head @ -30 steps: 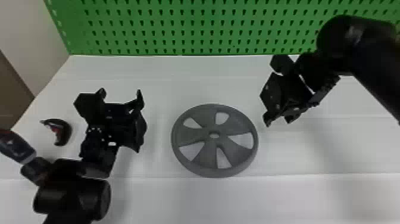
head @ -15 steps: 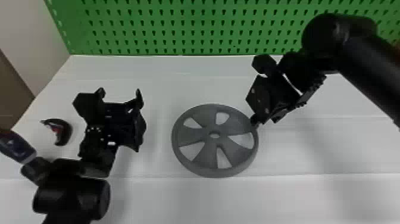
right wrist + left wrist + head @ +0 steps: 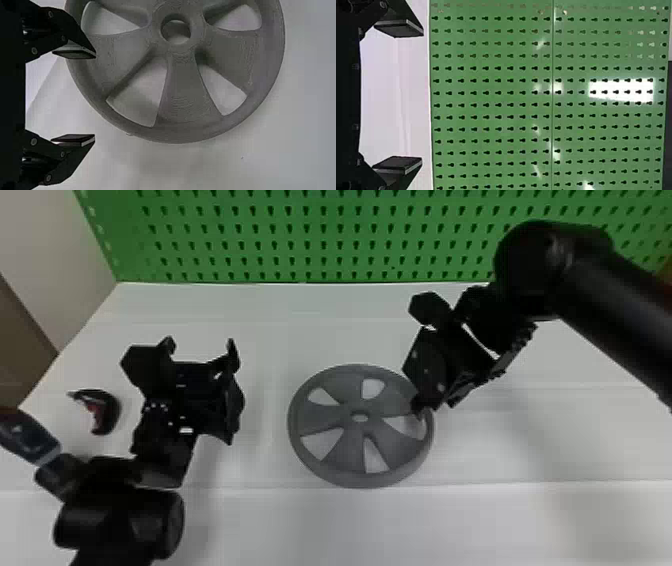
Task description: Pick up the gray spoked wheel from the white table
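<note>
The white table [image 3: 350, 525] has thin straight lines which go across its top. On it the gray spoked wheel [image 3: 345, 455] is lying flat, and well apart, toward the left side, lies one small curved object [image 3: 112, 411], dark with some red inside.

In the head view, soft, fairly even light fell on the white tabletop [image 3: 325, 320], with pale gray shadows beside the left arm [image 3: 120, 515] and below the right arm [image 3: 615, 300]. Both black arms looked almost like silhouettes, with faint highlights on their rounded joints. In the left wrist view, a bright white rectangle of glare and smaller glints shone off the green pegboard [image 3: 514, 99]. In the right wrist view, diffuse shadow edged the gray spoked wheel [image 3: 182, 91] and darkened its recesses.
</note>
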Controlling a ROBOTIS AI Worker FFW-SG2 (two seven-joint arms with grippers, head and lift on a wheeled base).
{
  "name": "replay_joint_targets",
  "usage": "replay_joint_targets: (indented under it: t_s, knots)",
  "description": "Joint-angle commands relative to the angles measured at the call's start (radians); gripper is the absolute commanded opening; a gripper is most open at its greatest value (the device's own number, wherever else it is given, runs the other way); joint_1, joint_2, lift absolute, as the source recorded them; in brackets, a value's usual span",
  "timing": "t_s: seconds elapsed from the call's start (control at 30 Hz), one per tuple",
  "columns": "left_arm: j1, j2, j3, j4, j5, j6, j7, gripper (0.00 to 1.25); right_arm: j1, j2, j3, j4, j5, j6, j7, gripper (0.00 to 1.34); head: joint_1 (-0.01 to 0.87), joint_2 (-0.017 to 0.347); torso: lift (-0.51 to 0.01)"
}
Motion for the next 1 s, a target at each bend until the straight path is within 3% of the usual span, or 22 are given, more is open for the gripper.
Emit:
replay_joint_targets:
  t_s: [0.0,0.47,0.97]
  knots:
    - [0.000,0.000,0.000,0.000,0.000,0.000,0.000,1.10,-0.001,-0.001,0.004,0.000,0.001,0.001,0.000,0.82,0.806,0.044,-0.098]
    - [0.000,0.000,0.000,0.000,0.000,0.000,0.000,1.10,-0.001,-0.005,0.013,0.009,-0.002,-0.037,0.000,0.82,0.806,0.044,-0.098]
    - [0.000,0.002,0.000,0.000,0.000,0.000,0.000,1.10,-0.021,0.051,-0.021,0.178,0.005,0.001,-0.003,0.82,0.806,0.044,-0.098]
